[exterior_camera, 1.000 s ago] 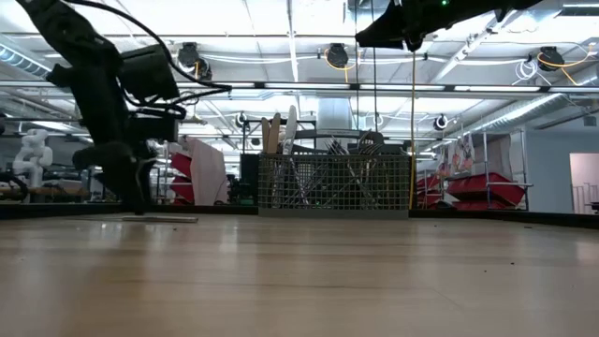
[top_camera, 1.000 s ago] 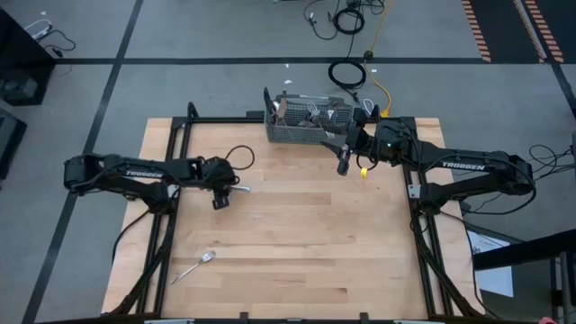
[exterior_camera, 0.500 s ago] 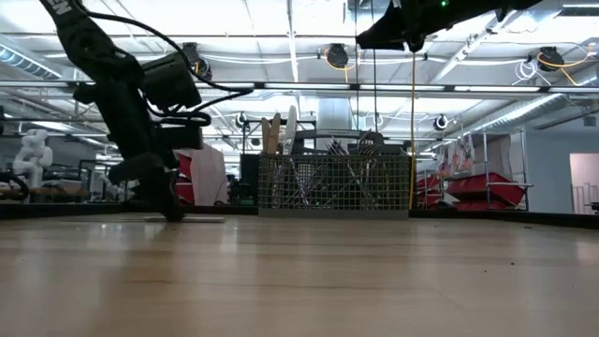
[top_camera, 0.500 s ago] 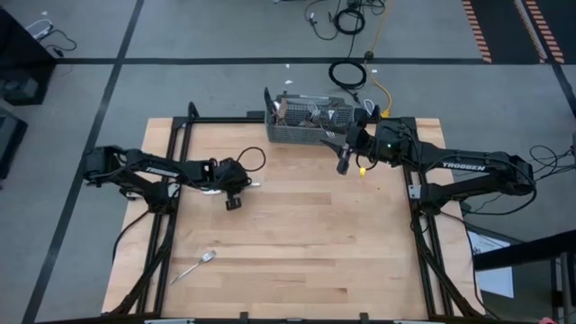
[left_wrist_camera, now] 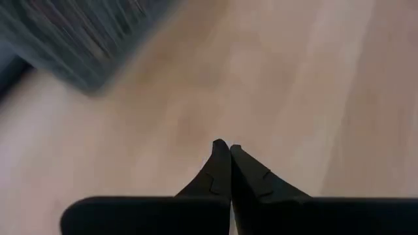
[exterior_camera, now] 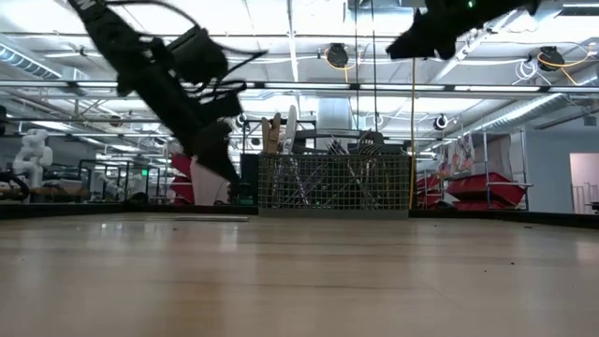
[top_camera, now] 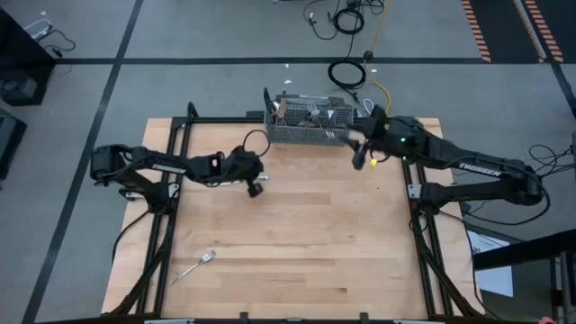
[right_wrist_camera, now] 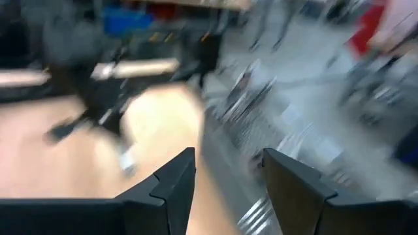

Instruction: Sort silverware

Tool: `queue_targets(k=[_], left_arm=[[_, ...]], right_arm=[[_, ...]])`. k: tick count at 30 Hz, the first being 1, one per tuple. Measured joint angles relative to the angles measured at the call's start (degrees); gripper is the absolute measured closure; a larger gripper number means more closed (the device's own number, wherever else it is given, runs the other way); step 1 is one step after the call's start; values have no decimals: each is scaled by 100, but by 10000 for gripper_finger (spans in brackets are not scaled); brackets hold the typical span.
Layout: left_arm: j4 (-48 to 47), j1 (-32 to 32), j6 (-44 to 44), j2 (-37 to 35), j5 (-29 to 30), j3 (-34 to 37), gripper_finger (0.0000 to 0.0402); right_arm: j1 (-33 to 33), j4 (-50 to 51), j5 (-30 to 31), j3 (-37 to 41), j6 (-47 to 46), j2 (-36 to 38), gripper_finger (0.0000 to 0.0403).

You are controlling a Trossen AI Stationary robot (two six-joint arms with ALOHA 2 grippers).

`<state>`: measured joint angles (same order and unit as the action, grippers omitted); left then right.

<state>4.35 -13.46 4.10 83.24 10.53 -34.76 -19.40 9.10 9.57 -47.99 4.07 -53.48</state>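
The grey wire-mesh basket (top_camera: 306,130) stands at the table's far edge, with several pieces of silverware (exterior_camera: 328,150) upright in it. One more piece of silverware (top_camera: 193,267) lies flat near the table's near left corner. My left gripper (top_camera: 256,189) hangs shut above the wood, left of the basket, and nothing shows between its fingers (left_wrist_camera: 225,147). A thin pale streak (exterior_camera: 211,218) lies on the table below it; what it is I cannot tell. My right gripper (top_camera: 359,162) stands open, high up beside the basket's right end, its fingers (right_wrist_camera: 173,176) apart with nothing between them.
Bare wood fills the middle and the near right of the table (top_camera: 315,243). A black frame rail (top_camera: 175,135) runs along the table's left side and another along its right. Cables (top_camera: 346,72) lie on the floor behind the basket.
My left gripper has gone toward the table's right edge and a little toward the far edge, closer to the basket, and has risen off the wood. My right gripper has shifted slightly toward the table's right edge.
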Motion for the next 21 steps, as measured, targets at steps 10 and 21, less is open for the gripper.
queue_targets(k=[10,21], left_arm=[[-3632,-119,444,-155,564,-1744,401],[-4725,292,1067,-1299,1267,-1618,401]], right_arm=[[208,-420,-1451,394,-638,-1843,297],[322,-4041,-1970,-271,730,-4711,294]])
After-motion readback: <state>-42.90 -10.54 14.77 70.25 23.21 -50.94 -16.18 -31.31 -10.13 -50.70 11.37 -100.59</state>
